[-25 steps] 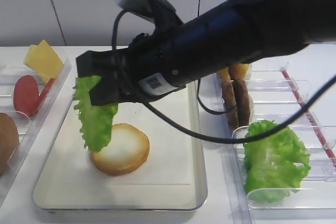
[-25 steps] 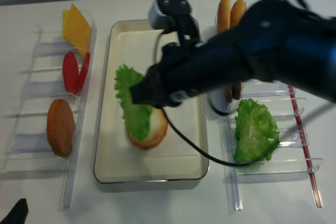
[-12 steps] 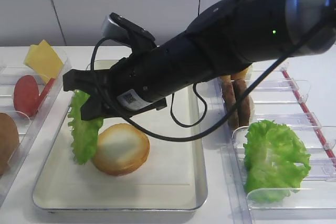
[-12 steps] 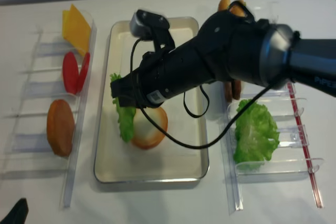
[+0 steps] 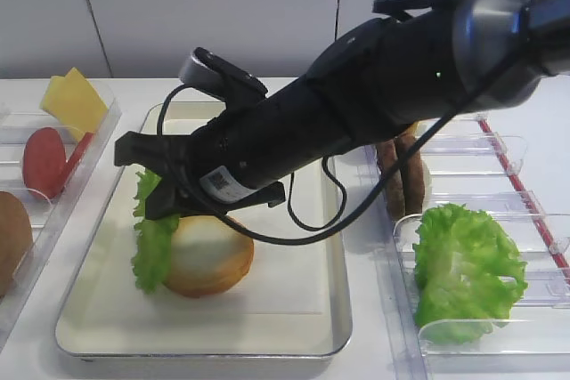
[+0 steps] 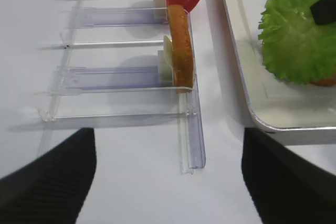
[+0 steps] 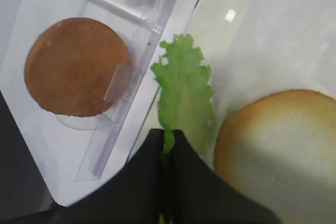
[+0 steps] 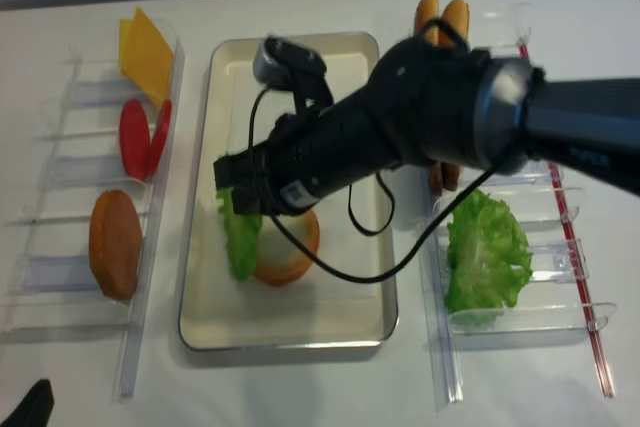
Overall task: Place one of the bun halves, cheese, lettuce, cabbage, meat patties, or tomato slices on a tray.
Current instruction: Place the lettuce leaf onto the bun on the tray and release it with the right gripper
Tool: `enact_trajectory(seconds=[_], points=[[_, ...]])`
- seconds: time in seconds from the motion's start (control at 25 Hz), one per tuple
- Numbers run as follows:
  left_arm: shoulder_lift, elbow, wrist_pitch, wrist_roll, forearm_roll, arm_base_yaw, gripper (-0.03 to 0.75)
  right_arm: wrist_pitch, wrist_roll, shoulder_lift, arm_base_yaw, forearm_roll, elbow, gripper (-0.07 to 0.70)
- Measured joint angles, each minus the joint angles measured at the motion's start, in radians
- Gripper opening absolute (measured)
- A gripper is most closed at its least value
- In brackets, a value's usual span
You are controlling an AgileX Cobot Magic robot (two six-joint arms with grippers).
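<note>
While my right pincer [image 7: 167,139] is clamped shut on the lettuce [image 7: 185,98], the leaf hangs down to the tray [image 5: 294,309], just left of the bun half [image 5: 209,255] lying there, seemingly touching its edge. Judgement: placement nearly done; what's left is to lay the leaf down, then open and back off. Cheese [image 5: 73,100], tomato slices [image 5: 44,159], meat patties [image 5: 403,173] sit in their racks [image 5: 485,220].

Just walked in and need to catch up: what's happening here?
The right gripper is shut on a lettuce leaf, which hangs on the left side of a bun half lying on the tray. Cheese, tomato slices and meat patties wait in side racks. The left gripper is idle, open.
</note>
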Motion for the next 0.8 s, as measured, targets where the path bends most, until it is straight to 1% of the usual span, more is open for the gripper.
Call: enact_trajectory(seconds=[0.12,0.2,0.44,0.52,0.6,0.8], points=[[0.0,0.0,0.0,0.0,0.0,0.0,0.556,0.0,0.016,0.007,0.0,-0.025,-0.001,0.052],[0.0,0.0,0.0,0.0,0.0,0.0,0.556,0.0,0.047,0.007,0.0,-0.064,-0.001,0.052],[0.0,0.0,0.0,0.0,0.0,0.0,0.556,-0.015,0.24,0.007,0.0,-0.304,-0.001,0.052],[0.0,0.0,0.0,0.0,0.0,0.0,0.556,-0.029,0.284,0.007,0.0,-0.353,-0.001,0.052],[0.0,0.0,0.0,0.0,0.0,0.0,0.556,-0.039,0.305,0.007,0.0,-0.374,-0.001,0.052],[0.0,0.0,0.0,0.0,0.0,0.0,0.556,-0.054,0.313,0.007,0.0,-0.389,-0.001,0.052]])
